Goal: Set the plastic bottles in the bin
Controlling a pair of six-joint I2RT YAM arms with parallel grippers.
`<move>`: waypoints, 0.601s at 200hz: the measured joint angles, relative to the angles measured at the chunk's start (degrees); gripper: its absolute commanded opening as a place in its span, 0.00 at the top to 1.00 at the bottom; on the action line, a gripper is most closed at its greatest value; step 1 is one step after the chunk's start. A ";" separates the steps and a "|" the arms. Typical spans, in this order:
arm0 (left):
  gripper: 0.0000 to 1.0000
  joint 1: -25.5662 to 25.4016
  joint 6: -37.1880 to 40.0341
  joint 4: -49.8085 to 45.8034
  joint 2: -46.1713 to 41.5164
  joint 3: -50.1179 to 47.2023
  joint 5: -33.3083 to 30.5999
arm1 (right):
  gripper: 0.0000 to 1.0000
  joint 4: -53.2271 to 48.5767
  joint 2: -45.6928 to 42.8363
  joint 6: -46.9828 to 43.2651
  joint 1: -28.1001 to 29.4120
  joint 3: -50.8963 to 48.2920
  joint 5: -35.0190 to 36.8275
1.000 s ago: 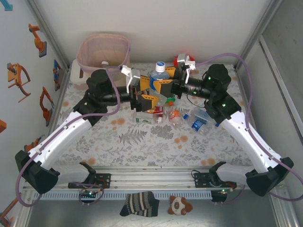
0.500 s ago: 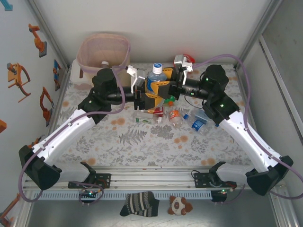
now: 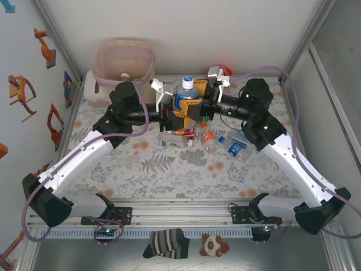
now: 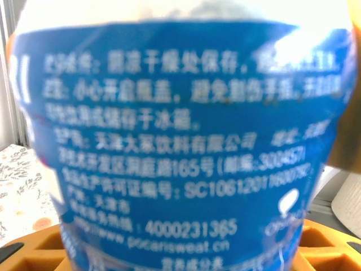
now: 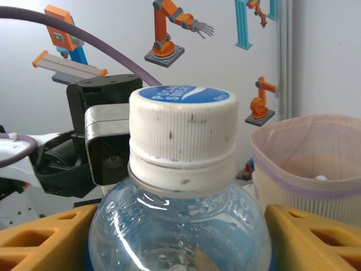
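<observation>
While left gripper [image 3: 176, 116] clasps Pocari Sweat bottle [image 3: 185, 94], we cannot tell whether right gripper [image 3: 193, 106] grips. Risk: loose pinch, drop.

white box [image 3: 89, 90] far-left corner | striped sock [image 3: 165, 244] beside plush toy [image 3: 213, 245]

Was closed in by a plain white back wall [image 3: 214, 34] and a pale left wall [image 3: 14, 62] stuck with orange robot-arm stickers [image 3: 21, 93], edged with aluminium posts [image 3: 59, 38], floored by a table [image 3: 169, 169] under a fern-and-flower printed cloth, lit softly and evenly.
</observation>
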 measured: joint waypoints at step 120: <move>0.52 0.85 3.89 -10.51 -0.68 5.11 -11.63 | 0.13 -10.60 -8.55 -4.00 0.00 -0.15 10.64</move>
